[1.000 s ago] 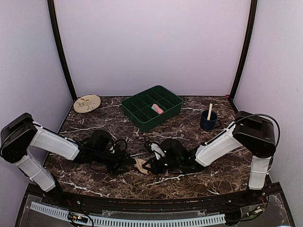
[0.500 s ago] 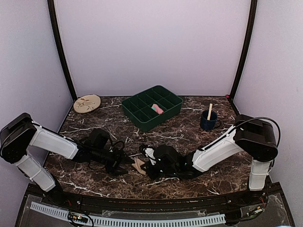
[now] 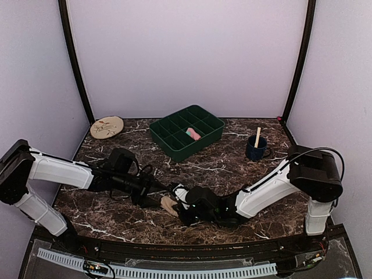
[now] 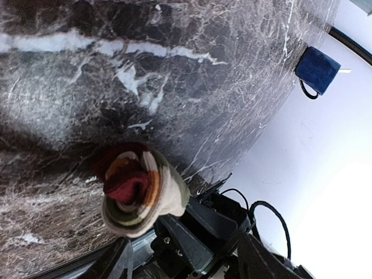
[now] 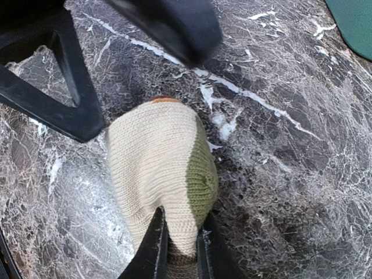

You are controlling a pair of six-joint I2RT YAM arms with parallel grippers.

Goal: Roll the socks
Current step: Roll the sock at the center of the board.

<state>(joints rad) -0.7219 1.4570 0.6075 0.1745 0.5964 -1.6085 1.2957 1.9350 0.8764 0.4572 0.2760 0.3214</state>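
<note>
The beige sock, with its olive toe, is rolled into a bundle near the table's front edge. Its end shows maroon and orange coils. My right gripper is shut on its near end, with one finger on each side of a fold. My left gripper stands open just left of the roll; its black fingers flank the sock's far end without gripping it. The pink sock lies in a compartment of the green tray.
A blue mug with a wooden stick stands at the right. A round beige disc lies at the back left. The tray's corner shows in the right wrist view. Dark marble surrounds the arms.
My right gripper has stayed roughly in place with the rolled sock. The left gripper has risen a little and opened slightly.
</note>
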